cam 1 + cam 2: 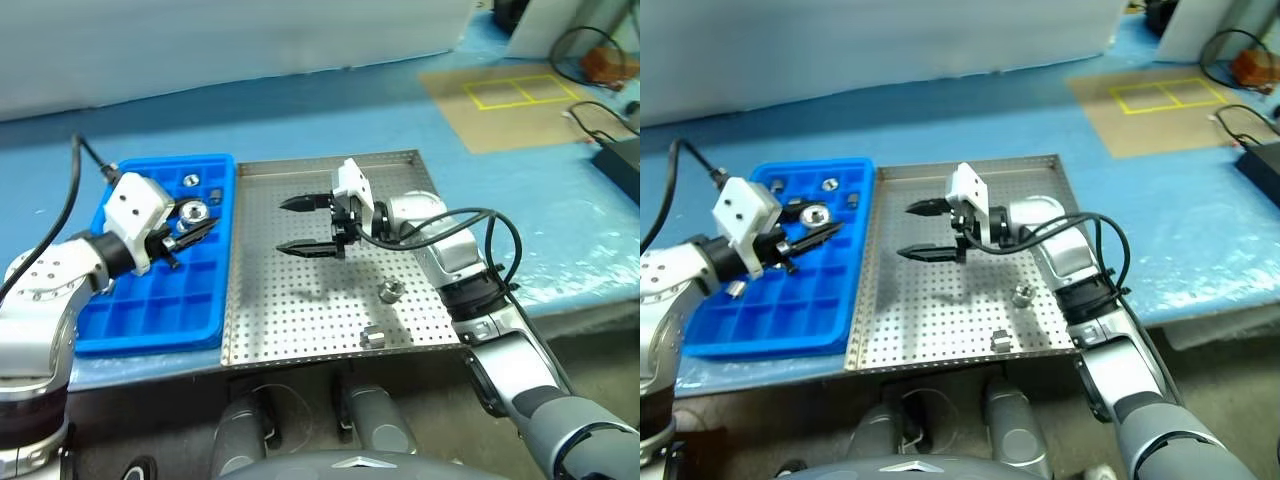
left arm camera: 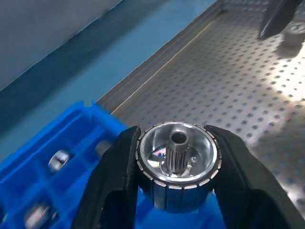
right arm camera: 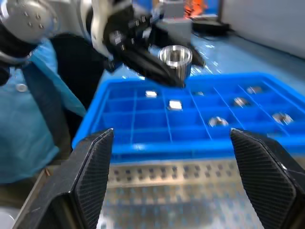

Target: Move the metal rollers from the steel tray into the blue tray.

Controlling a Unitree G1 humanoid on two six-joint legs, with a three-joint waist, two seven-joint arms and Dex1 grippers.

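Observation:
My left gripper (image 1: 195,226) is shut on a metal roller (image 1: 193,212), a shiny ribbed cylinder with a central hole (image 2: 177,164), held above the right part of the blue tray (image 1: 150,310). Several rollers lie in the blue tray's far compartments (image 1: 190,181). Two more rollers (image 1: 389,291) (image 1: 373,337) rest on the steel tray (image 1: 300,320) near its front right. My right gripper (image 1: 282,225) hangs open over the middle of the steel tray, pointing toward the blue tray, with nothing between its fingers (image 3: 93,162).
A cardboard sheet with yellow tape squares (image 1: 510,95) lies at the back right. Black cables and a dark box (image 1: 620,160) sit at the right edge. Pale blue covering spreads around both trays.

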